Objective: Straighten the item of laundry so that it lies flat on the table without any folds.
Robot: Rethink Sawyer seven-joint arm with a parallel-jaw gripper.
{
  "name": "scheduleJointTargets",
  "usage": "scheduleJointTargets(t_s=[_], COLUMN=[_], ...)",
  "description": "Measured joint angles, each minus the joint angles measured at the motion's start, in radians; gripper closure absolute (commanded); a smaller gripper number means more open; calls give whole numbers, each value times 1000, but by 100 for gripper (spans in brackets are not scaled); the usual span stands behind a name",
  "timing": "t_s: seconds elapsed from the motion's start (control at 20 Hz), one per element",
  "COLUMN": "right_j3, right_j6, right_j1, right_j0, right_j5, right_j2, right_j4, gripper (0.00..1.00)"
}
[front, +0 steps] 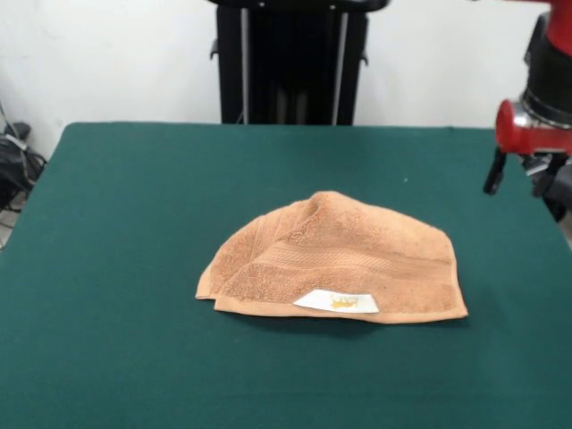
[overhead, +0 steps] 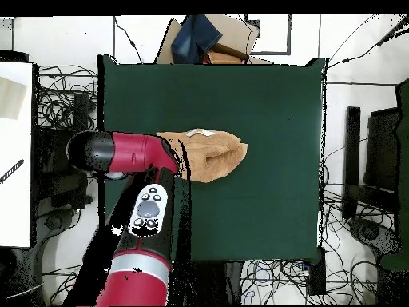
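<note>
The item of laundry is an orange-tan terry towel lying in the middle of the dark green table. It is folded over into a rough dome shape that peaks on its far side. A woven band runs across it, and a white label with a yellow mark sits at its near edge. My gripper hangs open and empty above the table's right edge, well away from the towel. In the overhead view my red arm covers one end of the towel and hides the gripper.
A black stand rises behind the table's far edge. Cables lie on the floor at the left and around the table. A cardboard box with blue cloth sits just past one table edge.
</note>
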Motion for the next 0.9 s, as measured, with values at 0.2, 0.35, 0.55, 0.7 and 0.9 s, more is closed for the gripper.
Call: scheduleJointTargets(t_s=[0.2, 0.35, 0.55, 0.7, 0.9], right_j3=[0, 0, 0, 0, -4], right_j6=[0, 0, 0, 0, 0], right_j1=[19, 28, 42, 45, 45], right_j0=[-22, -30, -38, -36, -35], right_j5=[0, 0, 0, 0, 0], right_j2=[0, 0, 0, 0, 0], right_j4=[6, 6, 6, 7, 6], gripper=[0, 0, 0, 0, 0])
